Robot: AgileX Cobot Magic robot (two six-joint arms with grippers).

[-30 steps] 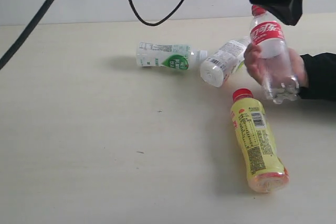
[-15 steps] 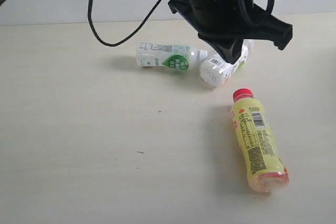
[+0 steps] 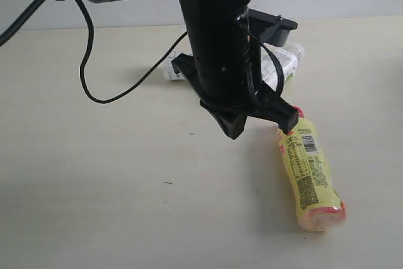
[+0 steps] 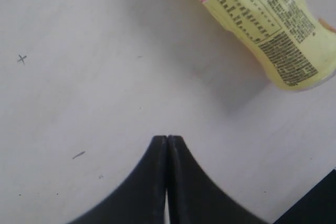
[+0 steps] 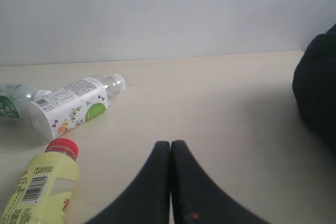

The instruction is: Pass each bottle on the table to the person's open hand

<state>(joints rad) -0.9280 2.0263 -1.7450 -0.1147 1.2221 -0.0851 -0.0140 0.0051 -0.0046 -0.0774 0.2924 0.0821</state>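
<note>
My left gripper (image 3: pixel 234 130) hangs low over the middle of the table (image 3: pixel 94 187), its two fingers pressed together with nothing between them. My right gripper (image 5: pixel 170 145) is also pinched closed and empty.

The yellow bottle (image 3: pixel 308 177) lies on its side at the lower right of the exterior view. Its red cap (image 5: pixel 62 148) points toward the back, just beside my left arm. Behind the arm, near the top centre, lie the white bottle with the green label (image 3: pixel 171 67) and the clear bottle with the white label (image 3: pixel 283 61), both on their sides and partly hidden from that camera. I see no open hand in any view.

The yellow bottle looks like the one to take, being closest to my left fingers. To do it well I should first spread the fingers wider than the bottle, then shift over its mid-body and turn the wrist so the fingers straddle it across its length, not along it. A round bottle lying flat may roll, so I should come straight down, close evenly on the labelled middle, and lift only once the grip feels firm.
</note>
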